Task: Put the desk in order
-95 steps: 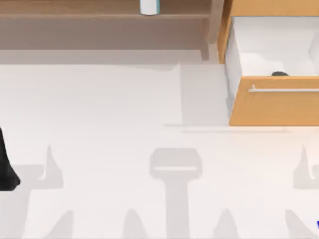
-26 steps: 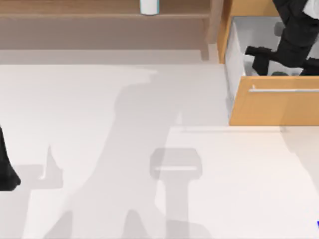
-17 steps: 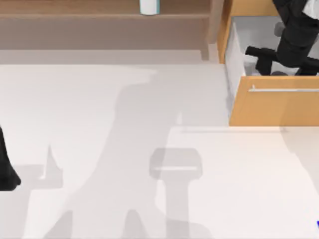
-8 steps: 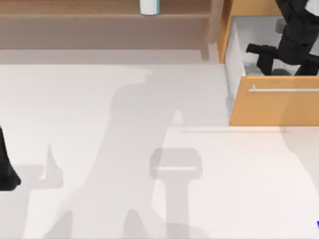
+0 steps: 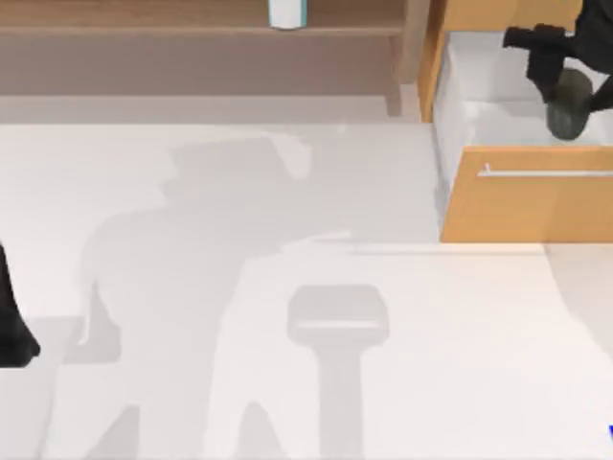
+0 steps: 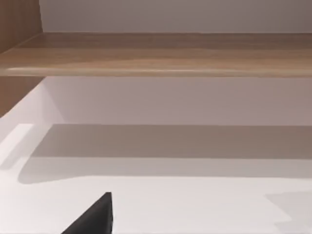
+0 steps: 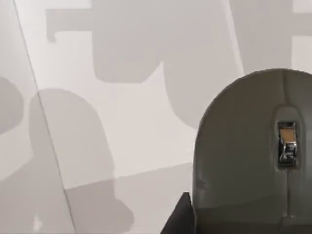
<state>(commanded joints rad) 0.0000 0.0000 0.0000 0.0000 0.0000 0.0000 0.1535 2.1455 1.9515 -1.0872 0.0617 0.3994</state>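
Note:
The desk (image 5: 239, 192) is a broad white tabletop with a light-brown shelf unit (image 5: 192, 29) along the back and an orange-wood drawer (image 5: 527, 206) pulled open at the back right, its silver bar handle (image 5: 546, 173) facing front. My right gripper (image 5: 565, 81) hangs over the open drawer, shut on a grey computer mouse (image 5: 572, 105). In the right wrist view the mouse (image 7: 248, 151) is close up, scroll wheel showing, above the drawer's white floor (image 7: 122, 122). My left arm (image 5: 11, 326) is parked at the table's left edge.
A white cylinder with a blue band (image 5: 287, 12) stands on the shelf at the back. A shelf upright (image 5: 414, 48) stands just left of the drawer. A small blue thing (image 5: 609, 432) peeks in at the front right corner.
My right gripper, which reached down into the drawer, has risen and shifted right with the grey mouse in it. The left arm has not moved.

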